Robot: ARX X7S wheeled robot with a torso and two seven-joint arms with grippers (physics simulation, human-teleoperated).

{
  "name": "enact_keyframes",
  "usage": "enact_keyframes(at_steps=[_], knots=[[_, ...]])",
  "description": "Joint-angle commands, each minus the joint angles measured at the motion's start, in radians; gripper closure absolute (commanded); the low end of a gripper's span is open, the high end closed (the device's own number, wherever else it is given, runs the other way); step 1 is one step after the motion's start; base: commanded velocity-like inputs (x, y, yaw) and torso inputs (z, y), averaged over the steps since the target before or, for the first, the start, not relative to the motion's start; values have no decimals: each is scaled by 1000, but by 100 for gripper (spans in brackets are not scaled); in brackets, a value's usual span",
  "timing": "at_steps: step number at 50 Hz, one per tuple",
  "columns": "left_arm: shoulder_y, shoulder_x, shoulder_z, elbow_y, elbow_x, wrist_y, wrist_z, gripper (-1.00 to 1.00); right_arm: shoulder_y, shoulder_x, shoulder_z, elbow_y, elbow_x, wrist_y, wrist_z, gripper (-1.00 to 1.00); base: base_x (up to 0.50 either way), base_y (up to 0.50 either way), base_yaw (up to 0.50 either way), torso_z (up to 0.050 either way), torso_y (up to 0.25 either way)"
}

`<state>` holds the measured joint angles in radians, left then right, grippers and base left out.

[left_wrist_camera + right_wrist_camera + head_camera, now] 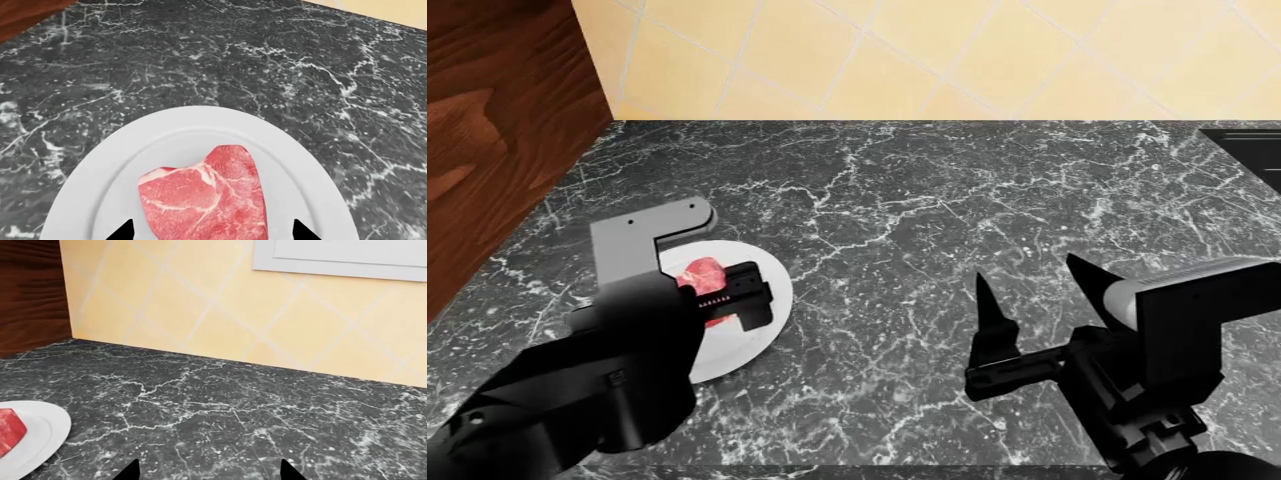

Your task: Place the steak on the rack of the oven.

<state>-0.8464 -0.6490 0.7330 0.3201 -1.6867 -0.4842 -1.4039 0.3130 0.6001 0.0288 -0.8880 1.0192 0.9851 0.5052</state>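
The steak (203, 200), a pink-red marbled slab, lies on a white plate (100, 165) on the black marble counter. My left gripper (212, 232) is open, its two black fingertips either side of the steak's near end, apart from it. In the head view the left gripper (723, 290) hangs over the plate (767, 275) and hides most of the steak (701, 271). My right gripper (1028, 290) is open and empty above bare counter to the right. The right wrist view shows the plate (47, 432) and a corner of the steak (10, 432). The oven and the rack are out of view.
The marble counter (934, 200) ends at a yellow tiled wall (961, 50) at the back and a brown wood panel (494, 130) at the left. A black appliance edge (1248, 145) shows at the far right. A white frame (340, 257) hangs on the wall.
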Motion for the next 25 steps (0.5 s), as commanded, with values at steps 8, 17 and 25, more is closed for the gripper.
enact_keyframes(at_steps=[8, 17, 25], knots=[[-9, 19, 18, -49, 18, -7, 30, -100, -4, 7, -5, 6, -3, -14, -1, -100, 0, 0, 0, 0, 0], [-8, 25, 24, -71, 23, -5, 36, -100, -10, 11, -3, 11, -2, -23, -3, -100, 0, 0, 0, 0, 0], [-7, 32, 29, -95, 20, -6, 40, -100, -20, 14, 0, 10, -4, -35, -4, -100, 0, 0, 0, 0, 0]])
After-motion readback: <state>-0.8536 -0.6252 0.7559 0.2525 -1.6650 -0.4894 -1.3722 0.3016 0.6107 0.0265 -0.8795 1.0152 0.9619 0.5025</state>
